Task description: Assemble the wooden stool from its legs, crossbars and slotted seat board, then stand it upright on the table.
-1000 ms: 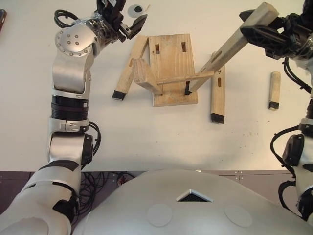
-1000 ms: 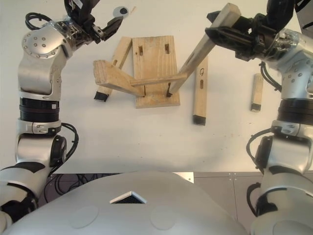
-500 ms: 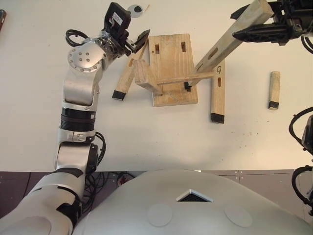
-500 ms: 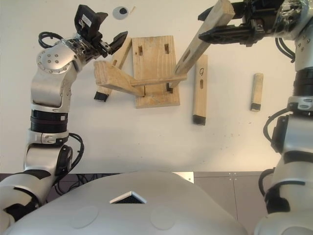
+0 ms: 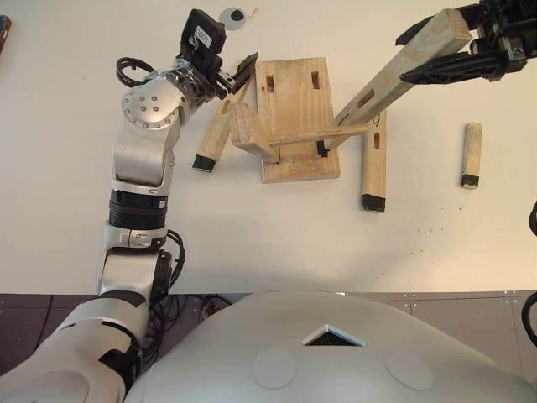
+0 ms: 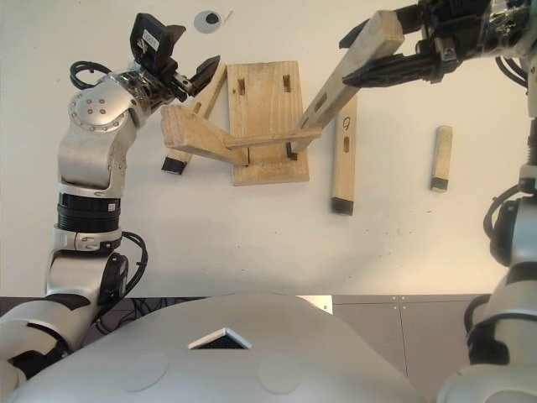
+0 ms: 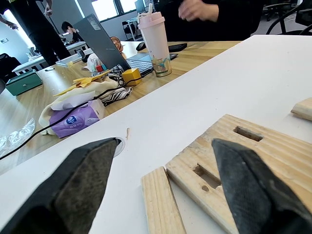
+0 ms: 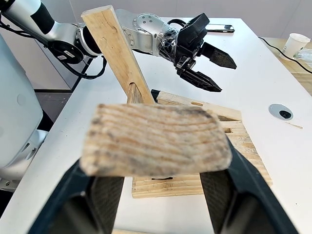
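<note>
R fingers (image 5: 445,70) partly behind leg (image 5: 394,74); seat board (image 5: 294,105) partly covered

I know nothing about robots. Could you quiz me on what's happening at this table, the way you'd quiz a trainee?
1. True or false: the right end effector is gripping a stool leg.
2. The left end effector is: A) open, holding nothing; B) shut on a leg; C) shut on the seat board.
3. Apart from the seat board, how many loose wooden pieces lie flat on the table?

Key: 1 true. 2 A. 3 three: a leg left of the board, another leg right of it, and a short piece farther right.
</note>
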Robot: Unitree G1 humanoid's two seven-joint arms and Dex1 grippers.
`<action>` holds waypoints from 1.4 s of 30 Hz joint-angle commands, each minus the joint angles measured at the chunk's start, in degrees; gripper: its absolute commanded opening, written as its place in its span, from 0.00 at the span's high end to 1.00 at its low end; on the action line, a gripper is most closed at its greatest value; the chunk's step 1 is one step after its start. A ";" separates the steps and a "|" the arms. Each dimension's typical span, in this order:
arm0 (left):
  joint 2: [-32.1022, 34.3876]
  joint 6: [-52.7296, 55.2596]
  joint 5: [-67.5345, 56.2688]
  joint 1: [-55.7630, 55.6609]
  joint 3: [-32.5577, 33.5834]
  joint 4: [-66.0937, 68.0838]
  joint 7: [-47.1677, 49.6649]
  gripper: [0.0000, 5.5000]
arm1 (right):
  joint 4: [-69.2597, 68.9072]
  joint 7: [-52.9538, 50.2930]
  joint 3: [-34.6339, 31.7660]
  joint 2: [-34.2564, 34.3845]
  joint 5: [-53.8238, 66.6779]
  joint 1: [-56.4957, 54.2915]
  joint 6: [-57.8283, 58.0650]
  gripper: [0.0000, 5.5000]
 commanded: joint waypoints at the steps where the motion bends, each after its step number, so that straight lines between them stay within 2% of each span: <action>1: -0.01 0.20 0.33 0.38 -0.18 -0.02 0.58 0.36 | -0.87 0.16 0.25 -1.22 1.75 -2.69 1.05 0.63; 14: 0.44 -0.34 0.72 0.21 -0.22 0.18 0.68 0.36 | -1.30 0.17 1.72 -4.19 2.14 -1.68 0.11 0.63; 20: 0.42 -0.84 0.88 -0.25 -0.34 0.84 0.70 0.36 | -1.05 0.10 1.61 -1.84 0.88 -1.11 0.29 0.63; 32: 0.37 0.60 -0.25 -1.79 0.23 -1.53 0.16 0.36 | -6.34 0.10 2.75 -1.82 -3.16 2.95 -1.91 0.63; 36: 4.03 17.79 -10.99 -12.85 1.90 -7.49 -9.51 0.36 | -9.24 -0.52 2.04 -1.61 -4.55 4.45 -1.33 0.63; 40: 6.35 51.10 -29.36 -30.25 2.37 -12.59 -18.35 0.36 | -11.93 -2.00 1.39 -1.67 -4.97 5.86 -0.39 0.63; 42: 7.58 62.88 -35.60 -38.44 0.87 -11.99 -22.58 0.36 | -12.22 -2.46 1.34 -1.59 -5.44 6.10 -0.33 0.63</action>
